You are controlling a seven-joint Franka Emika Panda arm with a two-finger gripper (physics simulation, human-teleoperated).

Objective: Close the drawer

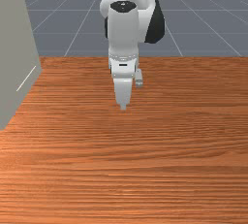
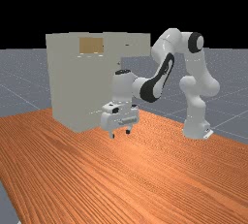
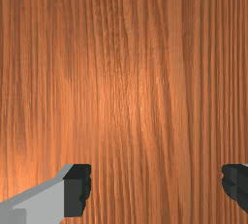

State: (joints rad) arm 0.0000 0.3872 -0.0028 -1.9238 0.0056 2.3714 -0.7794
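At the far view's left, the pale grey, boxy drawer (image 2: 135, 45) juts from the top of the matching cabinet (image 2: 72, 82) toward the right, apparently well out. Lower down, the gripper (image 2: 120, 134) hangs above the table (image 2: 145, 179), fingers spread wide, holding nothing.

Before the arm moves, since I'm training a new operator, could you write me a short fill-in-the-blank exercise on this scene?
The drawer juts from the ____ part of the cabinet, not the lower part.
The cabinet stands on the front view's ____, not its right.
The gripper is not shut but ____.
The table is made of orange-brown ____.
Missing words: upper; left; open; wood.
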